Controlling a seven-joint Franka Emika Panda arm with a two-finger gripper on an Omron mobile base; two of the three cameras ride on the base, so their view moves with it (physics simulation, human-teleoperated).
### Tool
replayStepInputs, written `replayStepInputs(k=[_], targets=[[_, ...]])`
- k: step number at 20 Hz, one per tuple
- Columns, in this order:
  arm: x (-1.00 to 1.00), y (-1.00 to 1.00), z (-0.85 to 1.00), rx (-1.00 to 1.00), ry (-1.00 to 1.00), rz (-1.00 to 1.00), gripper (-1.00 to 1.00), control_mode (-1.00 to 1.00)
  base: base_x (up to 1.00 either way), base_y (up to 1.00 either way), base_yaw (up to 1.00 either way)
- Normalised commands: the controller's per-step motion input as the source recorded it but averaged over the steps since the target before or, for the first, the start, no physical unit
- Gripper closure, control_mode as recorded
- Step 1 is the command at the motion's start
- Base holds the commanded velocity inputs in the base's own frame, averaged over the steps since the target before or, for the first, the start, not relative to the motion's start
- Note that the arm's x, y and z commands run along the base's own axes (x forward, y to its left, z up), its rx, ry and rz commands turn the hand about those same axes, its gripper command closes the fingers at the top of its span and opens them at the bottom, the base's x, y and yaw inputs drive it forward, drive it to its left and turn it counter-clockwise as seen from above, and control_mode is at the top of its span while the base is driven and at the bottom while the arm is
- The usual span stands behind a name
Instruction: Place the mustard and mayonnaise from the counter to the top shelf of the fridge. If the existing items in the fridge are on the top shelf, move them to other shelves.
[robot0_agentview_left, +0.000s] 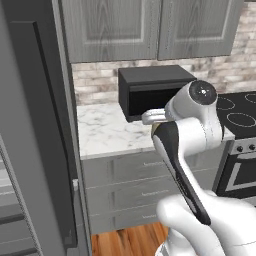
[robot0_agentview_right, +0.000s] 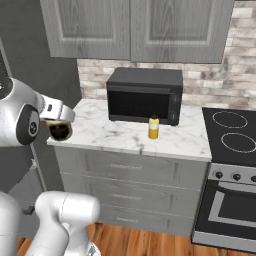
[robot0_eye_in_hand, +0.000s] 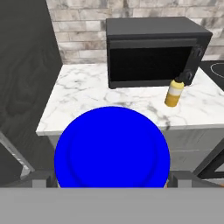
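Observation:
The mayonnaise (robot0_eye_in_hand: 112, 144) shows its round blue lid close up in the hand view, sitting between the two dark fingers (robot0_eye_in_hand: 41, 179) of my gripper (robot0_eye_in_hand: 112, 179), which is shut on it. From the right base view the jar (robot0_agentview_right: 61, 131) hangs under the hand at the left end of the counter (robot0_agentview_right: 105, 131), beside the fridge (robot0_agentview_left: 40, 125). The mustard (robot0_agentview_right: 153, 127), a small yellow bottle with a dark nozzle, stands upright on the marble in front of the microwave, and appears as the mustard (robot0_eye_in_hand: 174, 92) to the right beyond the lid. The top shelf is out of view.
A black microwave (robot0_agentview_right: 145, 95) stands at the back of the counter. A black stove (robot0_agentview_right: 232, 135) with an oven door adjoins on the right. Grey drawers (robot0_agentview_right: 135, 175) run under the marble, grey cabinets (robot0_agentview_right: 135, 27) hang above. The fridge's open door edge (robot0_agentview_left: 67, 150) stands left.

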Motion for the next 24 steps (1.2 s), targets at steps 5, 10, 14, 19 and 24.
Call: replayStepInputs(k=[5, 10, 14, 19, 24], targets=[[-0.43, -0.03, 0.12, 0.00, 0.04, 0.00, 1.00, -1.00, 0.00, 0.00, 0.00], [-0.18, 0.00, 0.01, 0.00, 0.01, 0.00, 1.00, -1.00, 0.00, 0.00, 0.00], [0.00, 0.00, 0.00, 0.00, 0.00, 0.00, 1.00, -1.00, 0.00, 0.00, 0.00], [-0.02, 0.00, 0.00, 0.00, -0.02, 0.00, 1.00, -1.00, 0.00, 0.00, 0.00], [-0.71, 0.00, 0.00, 0.00, 0.00, 0.00, 1.00, -1.00, 0.00, 0.00, 0.00]])
